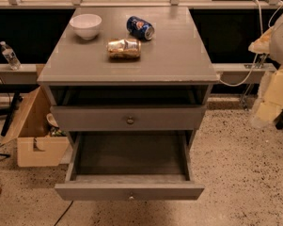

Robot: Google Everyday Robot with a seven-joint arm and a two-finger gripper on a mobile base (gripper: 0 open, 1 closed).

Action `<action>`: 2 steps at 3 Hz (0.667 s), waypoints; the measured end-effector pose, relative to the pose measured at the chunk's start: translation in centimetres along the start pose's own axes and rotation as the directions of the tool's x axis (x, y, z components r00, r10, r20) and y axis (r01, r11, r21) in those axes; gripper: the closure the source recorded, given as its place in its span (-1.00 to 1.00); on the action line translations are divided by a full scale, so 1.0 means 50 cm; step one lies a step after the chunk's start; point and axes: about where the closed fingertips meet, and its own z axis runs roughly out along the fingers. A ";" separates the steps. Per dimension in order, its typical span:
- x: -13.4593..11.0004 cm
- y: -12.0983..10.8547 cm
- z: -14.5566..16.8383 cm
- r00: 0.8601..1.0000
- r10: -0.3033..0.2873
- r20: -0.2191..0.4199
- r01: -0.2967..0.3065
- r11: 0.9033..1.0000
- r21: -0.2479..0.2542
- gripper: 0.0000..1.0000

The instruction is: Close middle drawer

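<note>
Okay: grey cabinet in ctr of view, seen from above and from the front, standing on speckled floor. Middle drawer wide open, sticking far out toward camera, w/ flat front lowest in view and small round knob at ctr of that front; bare grey bottom panel showing between its side walls. Directly above it, upper drawer w/ taller front and bigger knob, out only a little, w/ dark gap between its front and the cabinet top. On cabinet top: white bowl upright near back-left corner; blue can on its side to the right of bowl, near but not touching; gold can on its side, nearer the camera than both and roughly between them, touching neither. Gripper at far right edge of view, about level w/ the upper drawer, well apart from cabinet and from middle drawer, touching neither; shows as pale cream blocks, blurred. How far open: can't tell, nor whether anything is held. White cable hanging at right, behind gripper, looping down toward the low rail beside cabinet. At left, open cardboard box on floor just beside cabinet's side, w/ contents too small to make out. Water bottle upright on ledge at far left, well apart from cabinet.
</note>
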 end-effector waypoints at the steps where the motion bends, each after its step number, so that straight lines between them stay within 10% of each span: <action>1: -0.003 0.005 0.008 1.000 0.003 0.008 -0.003 1.000 -0.003 -1.00; 2: -0.043 0.075 0.124 0.996 0.053 0.079 -0.044 0.993 -0.106 -1.00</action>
